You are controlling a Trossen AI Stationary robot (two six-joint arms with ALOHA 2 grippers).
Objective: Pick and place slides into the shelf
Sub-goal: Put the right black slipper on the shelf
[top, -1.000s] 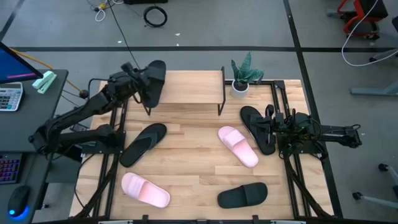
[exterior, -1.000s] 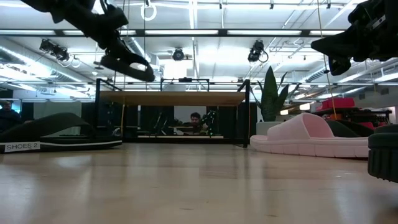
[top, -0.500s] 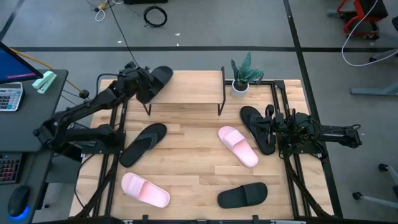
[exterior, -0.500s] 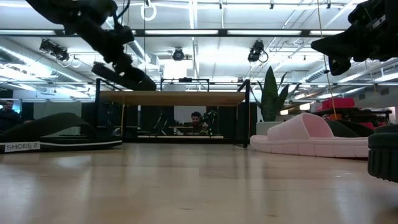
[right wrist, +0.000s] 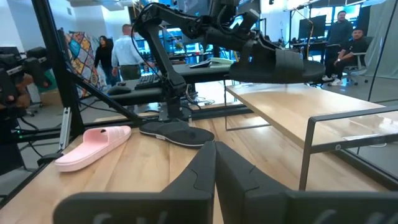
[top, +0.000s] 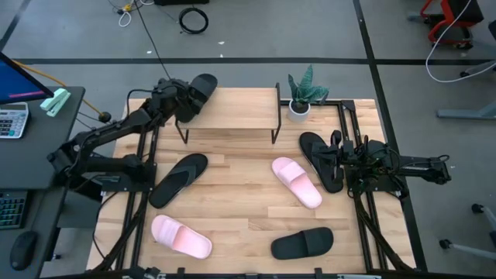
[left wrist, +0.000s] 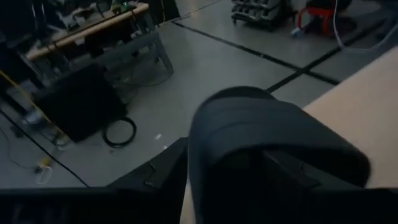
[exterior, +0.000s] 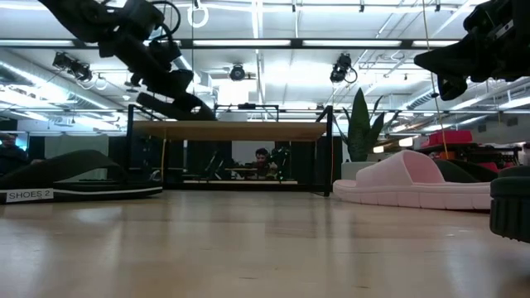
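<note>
Shelf [top: 229, 108] top carries no slide yet, so the task seems only at its start. One black slide [top: 198, 88] hangs over its left end, clamped in the left end effector [top: 180, 101]; five others lie on the worktop [top: 232, 194]. Right end effector [top: 342, 161] waits near the flip-flops [top: 322, 159], fingers together and empty. The low view shows the slide is above the plank, not touching.

The left end effector [top: 184, 101] is largely covered by the black slide [top: 199, 91] it carries; finger contact is not visible. In the low view, the lower black slide [exterior: 511, 204] is cut off by the edge.
</note>
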